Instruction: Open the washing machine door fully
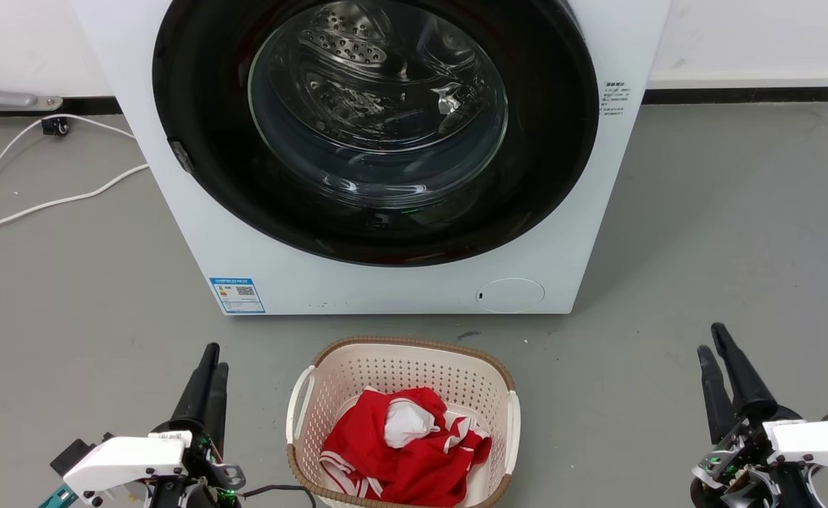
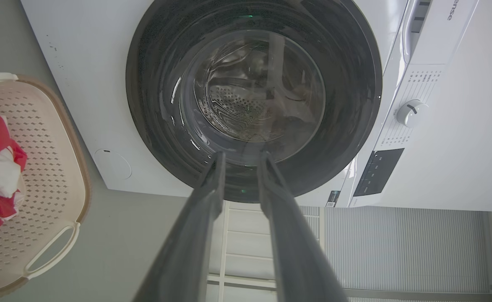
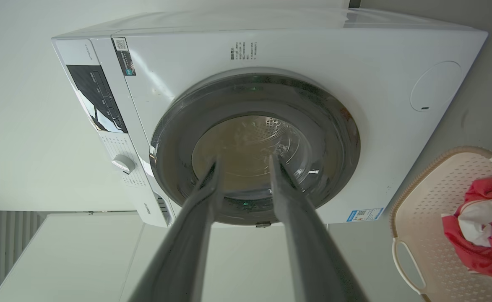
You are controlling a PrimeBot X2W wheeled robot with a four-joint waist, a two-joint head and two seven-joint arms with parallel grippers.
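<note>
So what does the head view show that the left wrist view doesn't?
Head view's own: the right gripper, the white cables on the floor, and the blue label low on the machine's front. Left wrist view's own: the white dial and the dark control panel. Both share the washing machine door, which is shut, the small round flap, the basket with red cloth, and the left gripper.
</note>
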